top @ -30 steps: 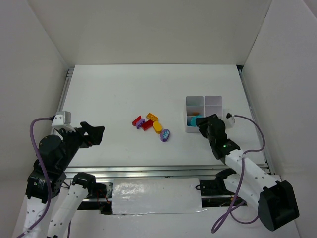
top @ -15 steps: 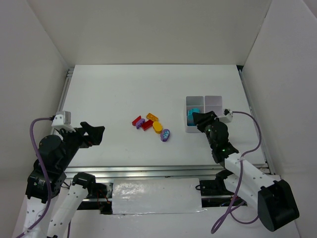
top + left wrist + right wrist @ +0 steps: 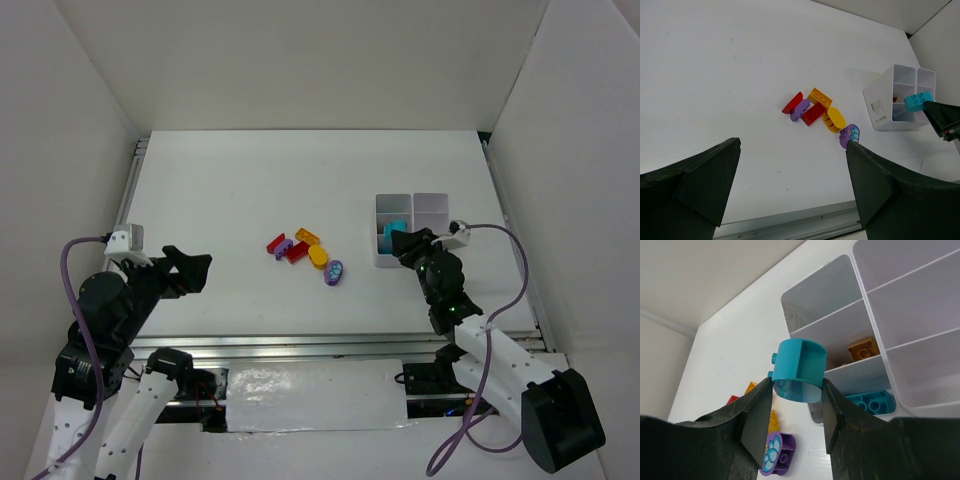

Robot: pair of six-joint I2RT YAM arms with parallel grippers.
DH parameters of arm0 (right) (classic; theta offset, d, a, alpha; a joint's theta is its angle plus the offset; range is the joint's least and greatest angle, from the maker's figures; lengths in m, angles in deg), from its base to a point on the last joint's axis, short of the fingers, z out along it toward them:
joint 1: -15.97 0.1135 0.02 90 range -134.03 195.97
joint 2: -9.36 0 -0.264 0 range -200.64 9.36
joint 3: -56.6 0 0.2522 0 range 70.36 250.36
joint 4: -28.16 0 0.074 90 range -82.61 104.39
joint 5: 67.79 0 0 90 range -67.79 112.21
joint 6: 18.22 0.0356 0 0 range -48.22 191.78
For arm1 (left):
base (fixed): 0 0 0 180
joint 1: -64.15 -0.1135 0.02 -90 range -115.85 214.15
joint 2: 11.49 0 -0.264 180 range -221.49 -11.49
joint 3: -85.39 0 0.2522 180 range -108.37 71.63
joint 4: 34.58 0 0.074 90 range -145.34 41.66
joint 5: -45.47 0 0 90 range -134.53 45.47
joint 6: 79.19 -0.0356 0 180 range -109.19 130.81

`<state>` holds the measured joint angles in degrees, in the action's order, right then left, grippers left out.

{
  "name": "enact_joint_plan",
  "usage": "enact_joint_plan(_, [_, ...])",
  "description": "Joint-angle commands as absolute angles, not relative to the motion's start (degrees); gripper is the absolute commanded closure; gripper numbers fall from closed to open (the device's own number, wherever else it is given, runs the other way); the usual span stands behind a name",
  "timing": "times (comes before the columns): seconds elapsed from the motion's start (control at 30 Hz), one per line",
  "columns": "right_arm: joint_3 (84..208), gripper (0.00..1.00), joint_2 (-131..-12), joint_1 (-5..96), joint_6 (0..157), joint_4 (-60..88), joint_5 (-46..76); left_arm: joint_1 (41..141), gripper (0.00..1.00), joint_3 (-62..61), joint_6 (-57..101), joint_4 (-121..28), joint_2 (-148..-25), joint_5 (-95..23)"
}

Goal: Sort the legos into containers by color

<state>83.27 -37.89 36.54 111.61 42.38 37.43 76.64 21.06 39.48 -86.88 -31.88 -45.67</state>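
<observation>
My right gripper [image 3: 405, 243] is shut on a rounded teal brick [image 3: 799, 371], held above the near left part of the white tray [image 3: 432, 206]. In the right wrist view the tray [image 3: 865, 292] holds an orange brick [image 3: 863, 348] in a middle compartment and a teal brick [image 3: 870, 402] in the nearest one. Loose bricks lie mid-table: a red one [image 3: 276, 242], a small purple one [image 3: 284, 248], a second red one [image 3: 297, 252], an orange one [image 3: 307, 237], a yellow oval [image 3: 318, 256] and a purple oval [image 3: 334, 272]. My left gripper [image 3: 190, 268] is open and empty, far left of them.
White walls enclose the table on three sides. A metal rail [image 3: 300, 348] runs along the near edge. The tray's near compartments are partly hidden by my right gripper in the top view.
My right gripper has risen slightly over the tray's near end, still holding the teal brick. The left arm and the loose bricks have not moved.
</observation>
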Motion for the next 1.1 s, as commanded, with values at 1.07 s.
enact_joint_plan(1.07, [81.61, 0.77, -43.29, 36.27, 111.41, 48.06, 41.98, 76.98, 0.0, 21.09, 38.67, -84.29, -31.97, -44.17])
